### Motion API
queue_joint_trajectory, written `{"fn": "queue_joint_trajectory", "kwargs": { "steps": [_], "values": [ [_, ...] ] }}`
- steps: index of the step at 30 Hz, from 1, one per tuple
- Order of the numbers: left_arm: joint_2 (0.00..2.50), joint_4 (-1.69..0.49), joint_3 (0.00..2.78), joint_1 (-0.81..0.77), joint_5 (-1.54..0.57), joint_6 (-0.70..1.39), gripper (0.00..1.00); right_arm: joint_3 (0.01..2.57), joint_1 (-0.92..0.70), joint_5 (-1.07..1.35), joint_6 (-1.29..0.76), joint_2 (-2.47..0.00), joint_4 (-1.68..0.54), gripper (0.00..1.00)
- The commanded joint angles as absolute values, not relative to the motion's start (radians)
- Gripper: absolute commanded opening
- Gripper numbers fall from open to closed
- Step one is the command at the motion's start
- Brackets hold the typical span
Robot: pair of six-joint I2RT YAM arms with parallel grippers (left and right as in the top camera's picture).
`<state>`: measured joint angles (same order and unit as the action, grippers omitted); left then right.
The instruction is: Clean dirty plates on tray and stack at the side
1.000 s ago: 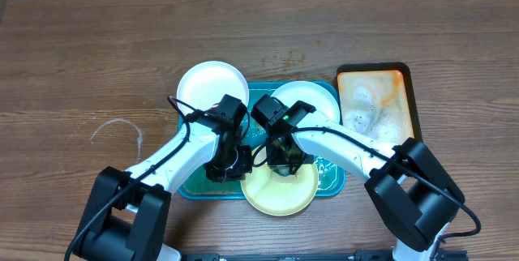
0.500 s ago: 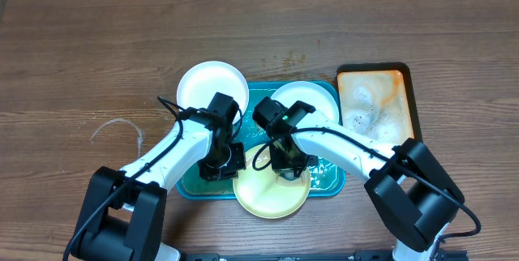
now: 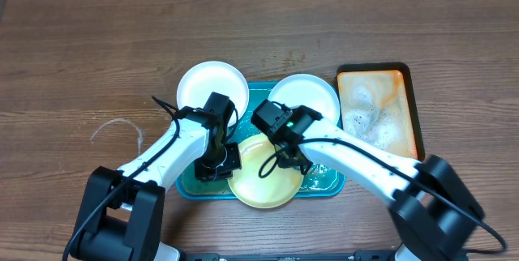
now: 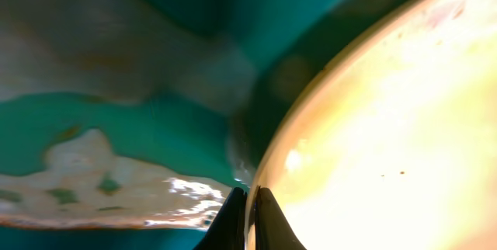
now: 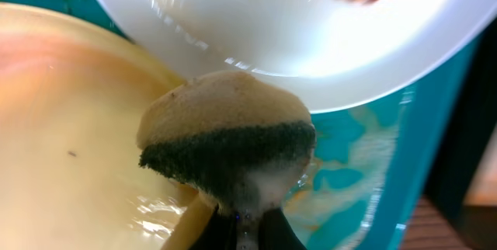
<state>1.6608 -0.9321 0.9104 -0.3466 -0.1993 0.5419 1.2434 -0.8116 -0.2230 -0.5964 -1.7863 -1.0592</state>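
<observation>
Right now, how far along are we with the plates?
Done: nothing stacked beside the large teal plastic tray yet. In hand: the left fingers pinch the rim of the pale yellow-green round plate, and the right fingers hold a tan, dark-faced sponge at it. To do: the white round plate beside it shows brown smears; the other white plate overhangs the tray's far-left corner.

The tray [image 3: 188, 185] is teal, blotched with whitish foam. The yellow plate [image 3: 263, 178] is pale with a brownish tinge, and the white plates [image 3: 212, 87] [image 3: 312, 97] are plain. The sponge [image 5: 227, 133] is tan over a dark band; the bench [image 3: 97, 42] is brown wood grain.
</observation>
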Motion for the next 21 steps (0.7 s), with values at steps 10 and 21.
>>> {"fn": "queue_joint_trajectory", "kwargs": {
  "steps": [10,21],
  "values": [
    [1.598,-1.021,0.978,-0.331,-0.034,0.572,0.04,1.234,-0.659,-0.306,-0.622,-1.524,-1.088,0.04],
    [1.471,-1.178,1.034,-0.335,0.102,0.569,0.04,1.23,-0.331,-0.149,-0.477,-1.521,-1.137,0.04]
  ]
}}
